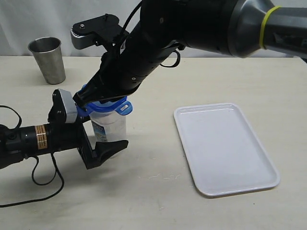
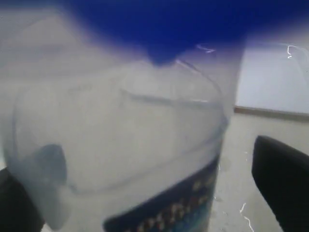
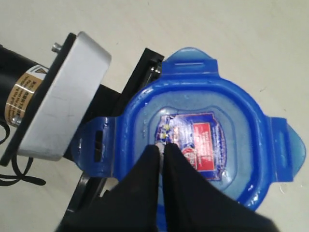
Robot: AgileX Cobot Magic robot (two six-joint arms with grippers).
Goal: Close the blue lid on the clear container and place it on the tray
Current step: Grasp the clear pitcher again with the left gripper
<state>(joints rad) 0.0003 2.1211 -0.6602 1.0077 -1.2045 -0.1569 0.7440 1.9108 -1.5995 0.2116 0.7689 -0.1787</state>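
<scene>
Lid (image 3: 203,140) is pressed by the shut right gripper (image 3: 161,150) — container (image 1: 109,127) straddled by the open left gripper (image 1: 114,139). Flaps (image 3: 190,60) get snapped next; tray (image 1: 225,148) is at three o'clock.

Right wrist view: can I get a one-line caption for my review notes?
The right gripper, shut, rests its tips on the sticker of the blue lid, above the pale table.

Exterior wide over table (image 1: 153,201); right wrist above blue lid (image 3: 207,140); left, seemingly, close beneath.
</scene>
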